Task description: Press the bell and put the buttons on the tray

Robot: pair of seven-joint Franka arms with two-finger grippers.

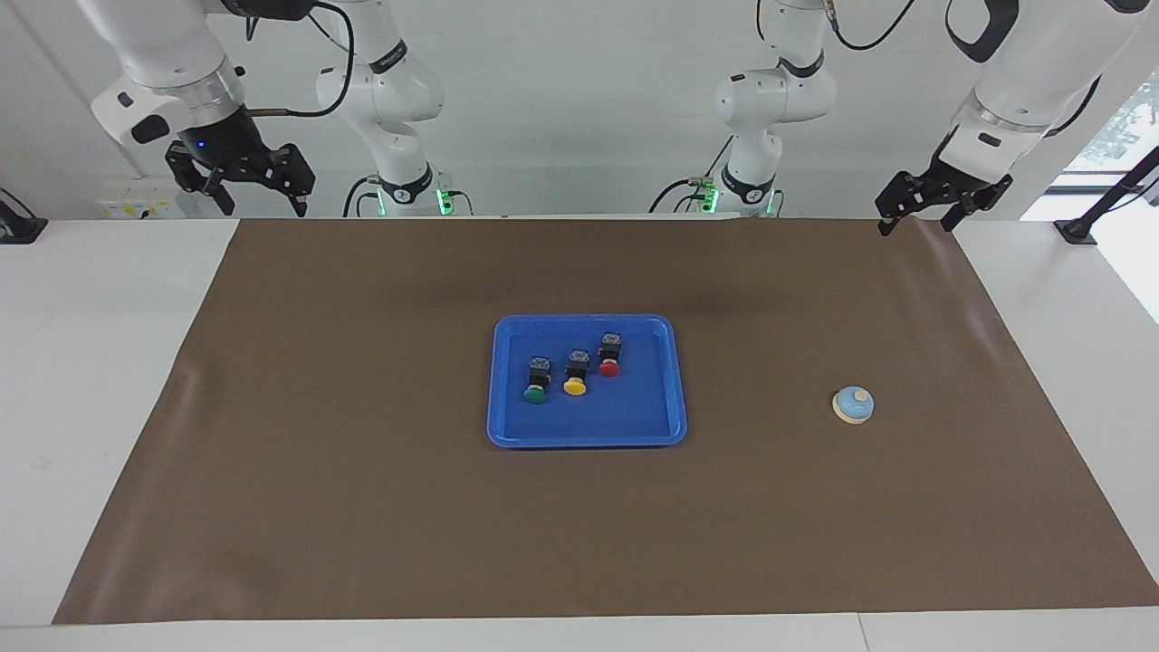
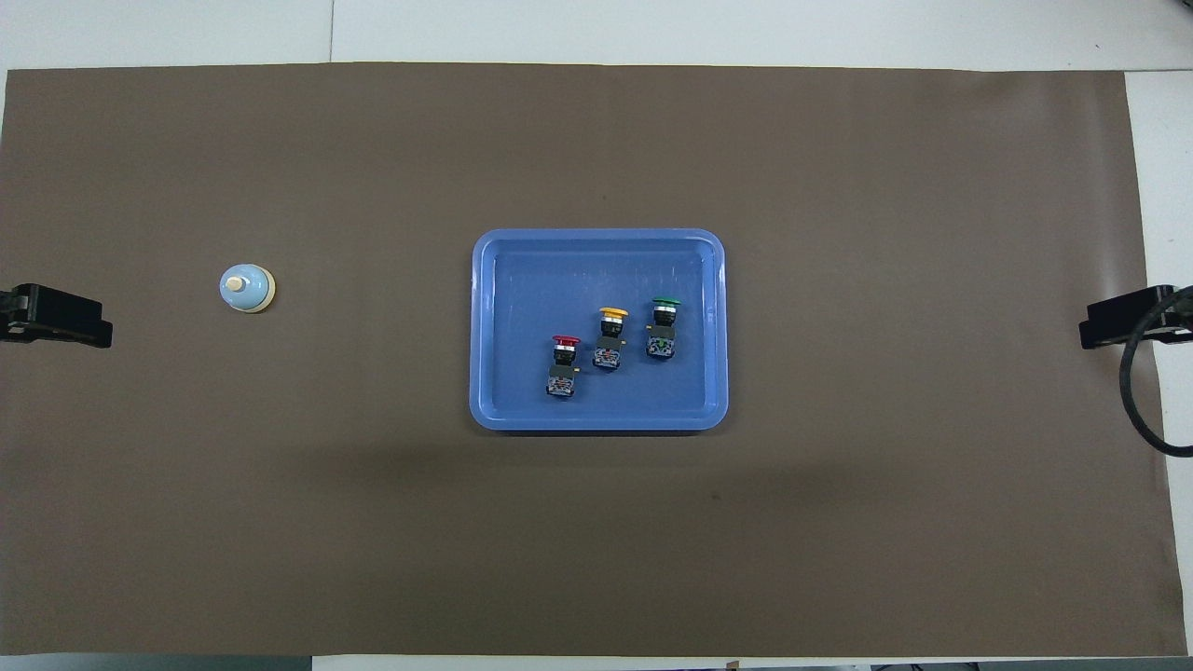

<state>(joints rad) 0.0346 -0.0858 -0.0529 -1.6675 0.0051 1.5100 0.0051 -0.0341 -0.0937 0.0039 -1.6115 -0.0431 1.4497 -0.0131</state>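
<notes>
The blue tray [image 1: 509,426] [image 2: 485,280] lies mid-mat with three buttons lying in it: red [image 1: 609,354] [image 2: 563,366], yellow [image 1: 576,373] [image 2: 609,339] and green [image 1: 537,379] [image 2: 663,329]. The light-blue bell [image 1: 853,405] [image 2: 247,288] sits on the mat toward the left arm's end, nothing touching it. My left gripper [image 1: 918,222] [image 2: 56,317] hangs open, raised over the middle of the mat's left edge. My right gripper [image 1: 243,197] [image 2: 1114,328] hangs open and raised at the right arm's end; that arm waits.
A brown mat [image 1: 362,507] [image 2: 839,168] covers most of the white table [image 1: 100,362]. Black cable loops show by the right gripper in the overhead view. Two more arm bases stand at the robots' edge of the table.
</notes>
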